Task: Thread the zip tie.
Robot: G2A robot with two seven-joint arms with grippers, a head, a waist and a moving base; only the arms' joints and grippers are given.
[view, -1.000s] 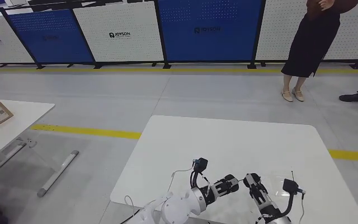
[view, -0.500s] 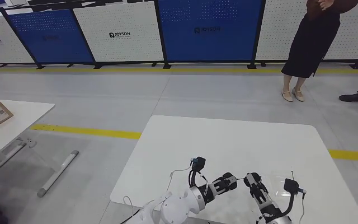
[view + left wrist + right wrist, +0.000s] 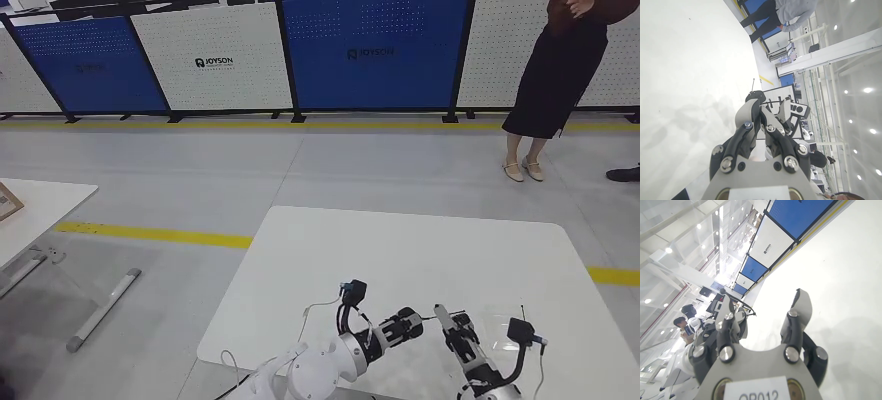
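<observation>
A thin black zip tie (image 3: 770, 102) curves out from between the fingers of my left gripper (image 3: 758, 106), which is shut on it. The same zip tie (image 3: 743, 303) arcs beside one finger of my right gripper (image 3: 764, 300), which stands open; the tie's free end reaches in between its fingers. From above, the left gripper (image 3: 410, 323) and the right gripper (image 3: 448, 318) face each other closely, well above the near part of the white table (image 3: 400, 250). In the left wrist view, the right gripper's fingers (image 3: 784, 102) show just beyond the tie.
The table's near edge (image 3: 240, 365) lies close under both arms, and bare tabletop stretches away beyond them. A second white table (image 3: 35, 205) stands across the floor to the far left. Blue and white partition panels (image 3: 370, 50) line the back.
The right gripper's fingers have spread apart, from shut to open. The left gripper has drawn back slightly, still shut on the zip tie.
</observation>
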